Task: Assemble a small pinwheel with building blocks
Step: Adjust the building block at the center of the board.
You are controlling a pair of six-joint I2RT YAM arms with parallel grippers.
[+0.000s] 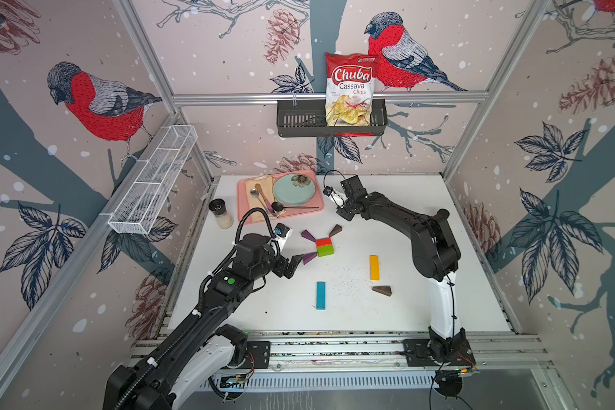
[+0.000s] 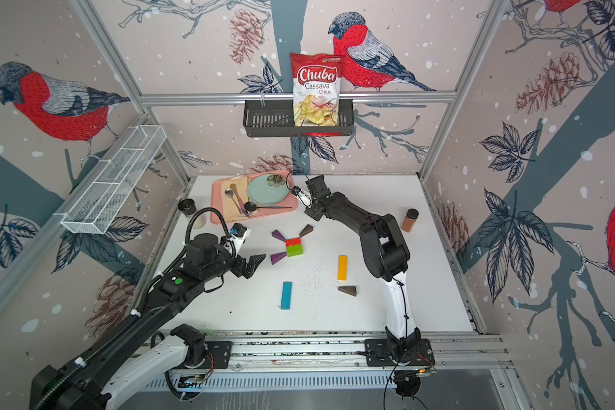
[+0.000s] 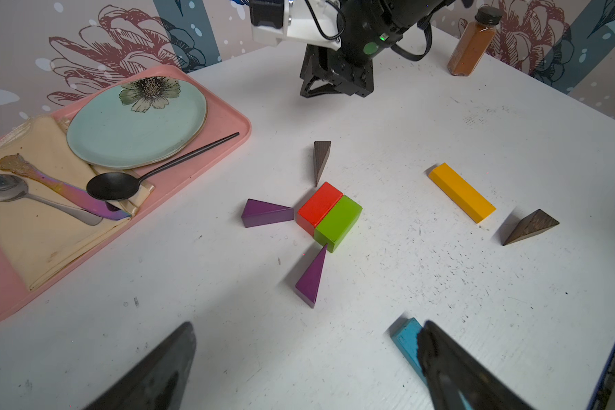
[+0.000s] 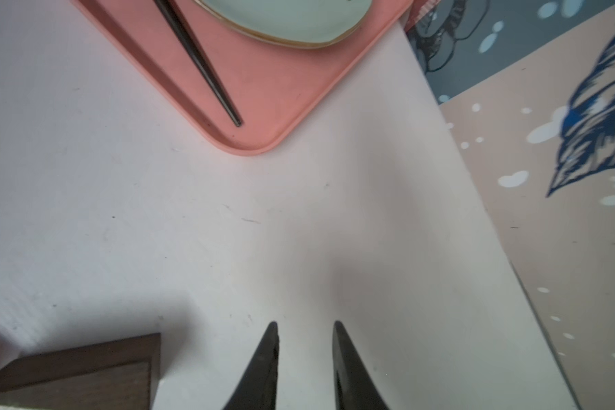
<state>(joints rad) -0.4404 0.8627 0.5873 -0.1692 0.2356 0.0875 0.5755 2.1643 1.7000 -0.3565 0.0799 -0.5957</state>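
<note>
Since the pinwheel on the worktop shows three blades at its hub, we judge the fourth-blade step in hand.
The next move calls for gripping the loose brown wedge near the yellow bar. Left claw: released, near the pinwheel. Right claw: partly open, empty, by the pink tray; only its wrist view proves this, while the left wrist view shows all eight blocks.

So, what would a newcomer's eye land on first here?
Probably the bright red and green blocks mid-table, with two purple wedges and a brown wedge fanned round them like blades. Next, the red chips bag standing in the black basket on the back wall.
</note>
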